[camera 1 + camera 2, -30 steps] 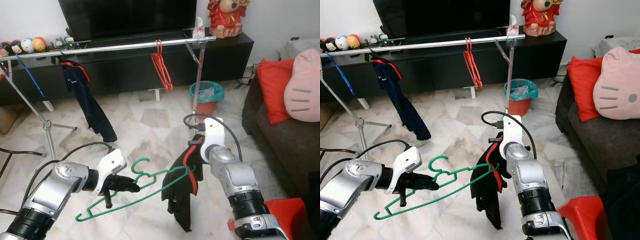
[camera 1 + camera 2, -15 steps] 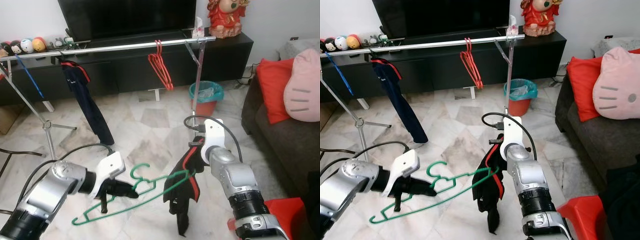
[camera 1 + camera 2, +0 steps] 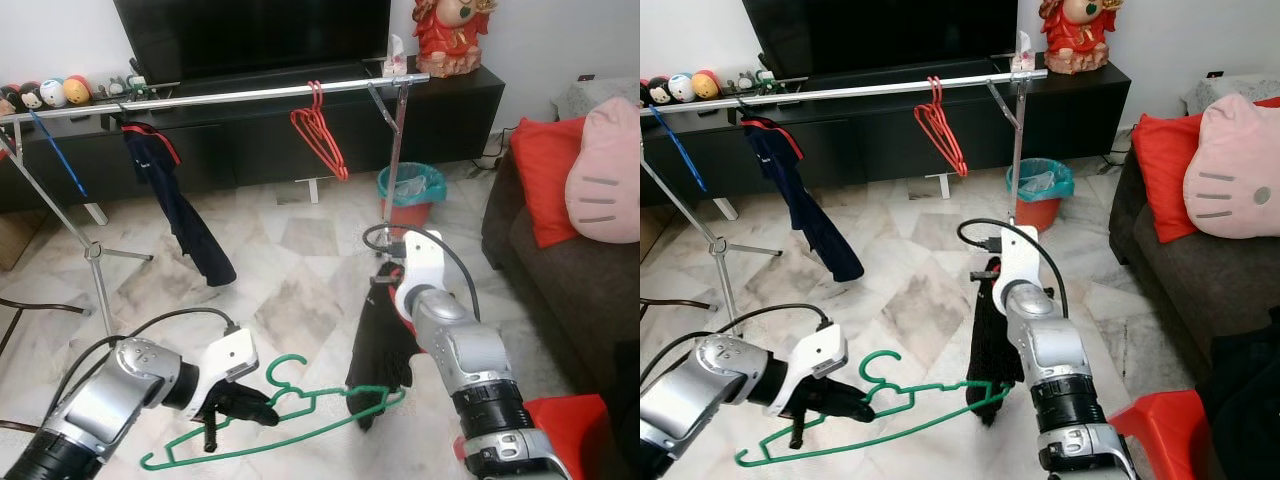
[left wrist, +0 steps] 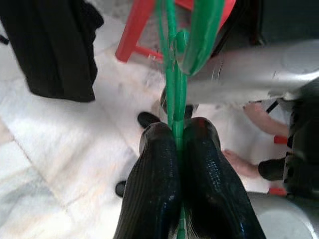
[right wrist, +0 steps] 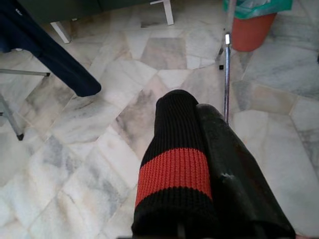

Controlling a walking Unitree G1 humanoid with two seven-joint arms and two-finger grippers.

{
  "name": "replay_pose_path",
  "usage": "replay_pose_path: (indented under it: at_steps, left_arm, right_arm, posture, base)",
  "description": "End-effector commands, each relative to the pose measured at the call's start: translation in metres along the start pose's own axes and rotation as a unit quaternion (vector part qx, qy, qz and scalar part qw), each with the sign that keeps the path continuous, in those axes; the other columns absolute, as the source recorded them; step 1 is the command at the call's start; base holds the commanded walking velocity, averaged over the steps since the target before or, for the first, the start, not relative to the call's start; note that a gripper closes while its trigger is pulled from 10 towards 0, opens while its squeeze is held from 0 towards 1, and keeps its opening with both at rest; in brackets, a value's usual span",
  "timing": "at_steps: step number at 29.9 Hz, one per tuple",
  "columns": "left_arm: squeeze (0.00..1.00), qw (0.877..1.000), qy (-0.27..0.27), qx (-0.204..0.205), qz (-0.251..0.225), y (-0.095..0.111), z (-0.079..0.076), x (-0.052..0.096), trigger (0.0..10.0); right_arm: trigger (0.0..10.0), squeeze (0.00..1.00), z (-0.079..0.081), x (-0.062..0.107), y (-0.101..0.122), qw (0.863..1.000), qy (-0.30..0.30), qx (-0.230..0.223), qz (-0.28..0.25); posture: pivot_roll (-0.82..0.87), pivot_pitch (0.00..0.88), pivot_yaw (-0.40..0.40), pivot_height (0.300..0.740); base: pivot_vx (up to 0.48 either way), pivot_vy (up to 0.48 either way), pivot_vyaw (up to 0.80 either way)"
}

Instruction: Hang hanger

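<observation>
My left gripper (image 3: 243, 404) is shut on the neck of a green hanger (image 3: 300, 420), seen close in the left wrist view (image 4: 172, 74), held low and almost level over the floor. A black garment with a red stripe (image 3: 381, 342) hangs limp from my right gripper (image 5: 197, 108), which is shut on it; its cuff (image 5: 173, 167) covers one finger. The hanger's right end is in front of the garment's lower part. Beyond stands the metal rail (image 3: 230, 95), with red hangers (image 3: 322, 130) and a navy garment (image 3: 185, 215) on it.
A teal and orange bin (image 3: 412, 190) stands by the rail's right post (image 3: 397, 150). A dark sofa (image 3: 570, 290) with red (image 3: 545, 170) and pink (image 3: 605, 175) cushions lies to the right. A red stool (image 3: 565, 430) is near my right arm. A black TV cabinet (image 3: 450, 110) is behind.
My left gripper has lowered the green hanger and brought it nearer. The black garment now hangs straight down, with the hanger's right end in front of its lower part instead of higher in front of it.
</observation>
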State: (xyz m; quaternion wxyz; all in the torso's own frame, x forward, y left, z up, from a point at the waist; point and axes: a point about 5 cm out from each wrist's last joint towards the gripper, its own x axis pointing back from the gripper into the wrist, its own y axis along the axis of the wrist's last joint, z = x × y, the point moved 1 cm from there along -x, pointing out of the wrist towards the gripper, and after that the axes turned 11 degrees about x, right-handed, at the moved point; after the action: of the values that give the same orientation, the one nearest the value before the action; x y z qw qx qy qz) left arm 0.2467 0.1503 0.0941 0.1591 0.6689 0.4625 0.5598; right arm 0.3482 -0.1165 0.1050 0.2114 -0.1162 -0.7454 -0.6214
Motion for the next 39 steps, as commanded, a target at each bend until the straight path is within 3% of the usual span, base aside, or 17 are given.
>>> replay_pose_path:
  at_steps: [1, 6, 11, 22, 25, 27, 31, 39]
  left_arm:
    - [0.0, 1.0, 0.002, 0.002, -0.012, 0.006, 0.001, 0.007, 10.0]
    - [0.0, 0.997, 0.039, -0.001, -0.072, 0.023, 0.01, 0.01, 10.0]
    - [0.0, 0.99, 0.105, -0.02, -0.091, 0.032, 0.025, 0.013, 10.0]
    - [0.0, 0.987, 0.12, -0.019, -0.108, 0.037, 0.029, 0.014, 10.0]
    - [0.0, 0.98, 0.152, -0.024, -0.127, 0.042, 0.035, 0.016, 10.0]
    - [0.0, 0.966, 0.205, -0.018, -0.155, 0.052, 0.044, 0.019, 10.0]
    - [0.0, 0.952, 0.247, -0.001, -0.178, 0.056, 0.052, 0.021, 10.0]
    - [0.0, 0.955, 0.24, 0.001, -0.177, 0.054, 0.047, 0.011, 10.0]
  right_arm:
    - [10.0, 0.0, 0.002, 0.001, 0.008, 1.0, 0.003, 0.001, -0.016]
    - [10.0, 0.0, 0.002, 0.001, 0.003, 1.0, 0.001, 0.002, -0.004]
    - [10.0, 0.0, 0.002, 0.001, 0.002, 1.0, 0.001, 0.003, -0.003]
    - [10.0, 0.0, 0.003, 0.001, 0.0, 1.0, 0.002, 0.003, 0.001]
    - [10.0, 0.0, 0.004, 0.001, 0.0, 1.0, 0.004, 0.004, 0.003]
    - [10.0, 0.0, 0.005, 0.001, -0.002, 1.0, 0.006, 0.004, 0.005]
    - [10.0, 0.0, 0.005, 0.001, -0.002, 1.0, 0.004, 0.004, 0.007]
    - [10.0, 0.0, -0.001, 0.001, -0.006, 1.0, -0.009, 0.004, 0.015]
  posture:
    - [-0.05, 0.0, 0.083, 0.74]
    - [-0.05, 0.0, 0.084, 0.74]
    - [-0.05, 0.0, 0.083, 0.74]
    - [-0.05, 0.0, 0.084, 0.74]
    - [-0.05, 0.0, 0.083, 0.74]
    - [-0.04, 0.0, 0.083, 0.74]
    - [-0.04, 0.0, 0.084, 0.74]
    - [-0.04, 0.0, 0.084, 0.74]
  base:
    - [0.0, 0.0, 0.0]
    - [0.0, 0.0, 0.0]
    - [0.0, 0.0, 0.0]
    - [0.0, 0.0, 0.0]
    - [0.0, 0.0, 0.0]
    - [0.0, 0.0, 0.0]
    - [0.0, 0.0, 0.0]
    - [0.0, 0.0, 0.0]
